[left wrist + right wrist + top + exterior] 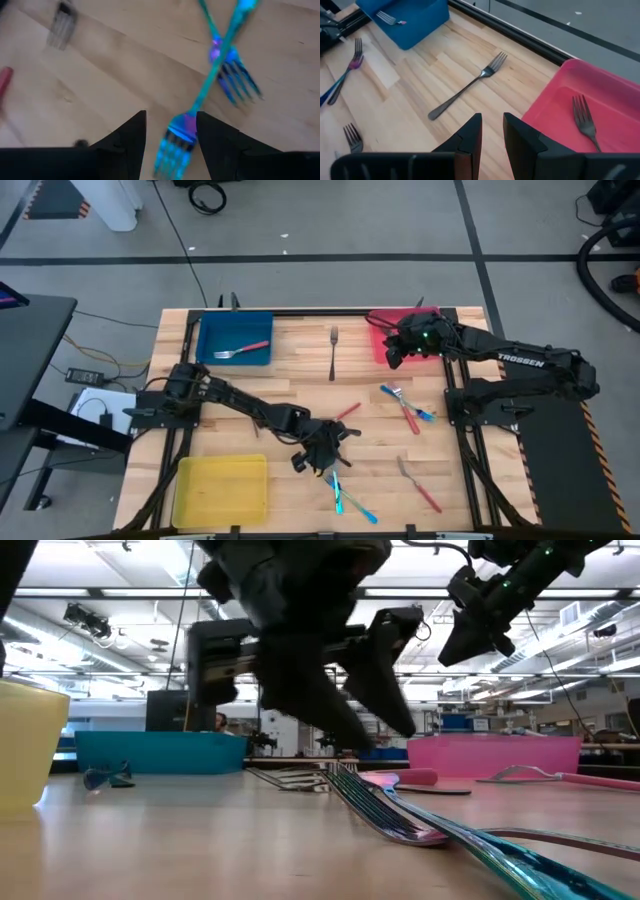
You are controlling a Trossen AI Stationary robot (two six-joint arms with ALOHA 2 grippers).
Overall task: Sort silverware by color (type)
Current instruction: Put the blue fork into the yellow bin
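Note:
Two shiny blue-cyan forks [220,65] lie crossed on the wooden table, near its front edge [345,495]. My left gripper [171,117] is open just above them [322,458], pointing down. Its fingers stand on either side of one fork's tine end [176,144], and no touch shows. My right gripper [492,120] is open by a narrow gap and empty. It hovers over the near left corner of the red tray [385,345]. A grey fork [583,120] lies in that tray. A red-handled fork [242,350] lies in the blue tray [215,330].
A grey fork [333,352] lies between the blue and red trays. Red-handled forks lie at mid-table [347,412], to the right [408,412] and at the front right [420,485]. A yellow tray [220,490] stands at the front left. A dark frame edges the table.

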